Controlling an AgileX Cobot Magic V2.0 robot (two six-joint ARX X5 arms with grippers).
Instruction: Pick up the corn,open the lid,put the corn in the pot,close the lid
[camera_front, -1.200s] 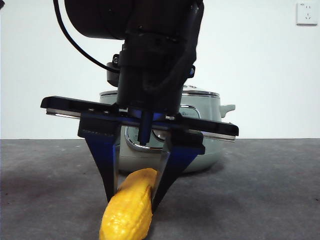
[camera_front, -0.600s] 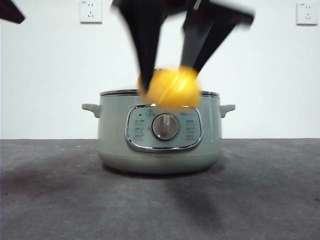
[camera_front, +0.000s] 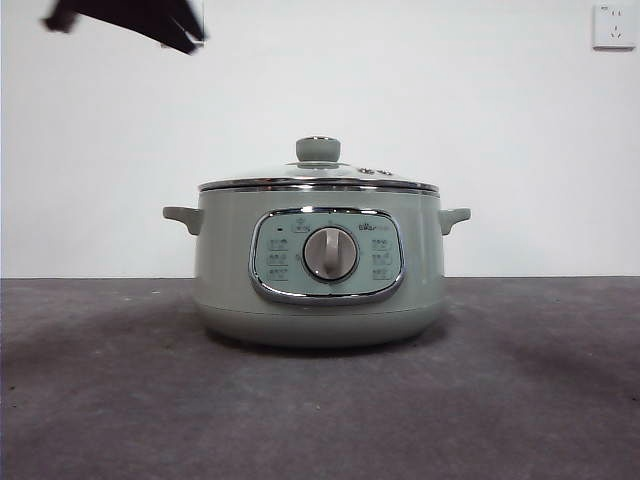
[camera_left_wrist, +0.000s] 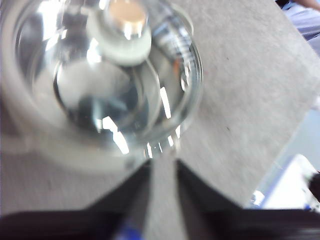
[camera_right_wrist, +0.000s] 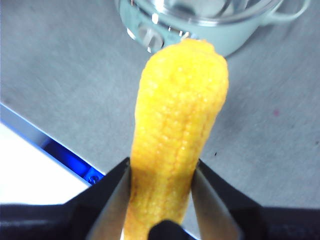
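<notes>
The pale green pot (camera_front: 225, 270) stands in the middle of the table with its glass lid (camera_front: 318, 180) on, the green knob (camera_front: 318, 150) on top. My right gripper (camera_right_wrist: 161, 167) is shut on the yellow corn (camera_right_wrist: 180, 100) and holds it high in the air, with the pot (camera_right_wrist: 235, 35) below and beyond it. The corn is out of the front view. My left gripper (camera_left_wrist: 163, 162) is empty, its jaws a narrow gap apart, above the table just beside the lid (camera_left_wrist: 100, 100) and its knob (camera_left_wrist: 125, 25). A black arm tip (camera_front: 130, 20) shows at the front view's top left.
The pot sits on a grey table mat (camera_front: 520, 400) against a white wall with a socket (camera_front: 612, 26). The right wrist view shows a white part of the robot at its lower left.
The right gripper has lifted the corn from the table, past the pot's front, up out of the front view. The black arm tip at the top left has moved in further.
</notes>
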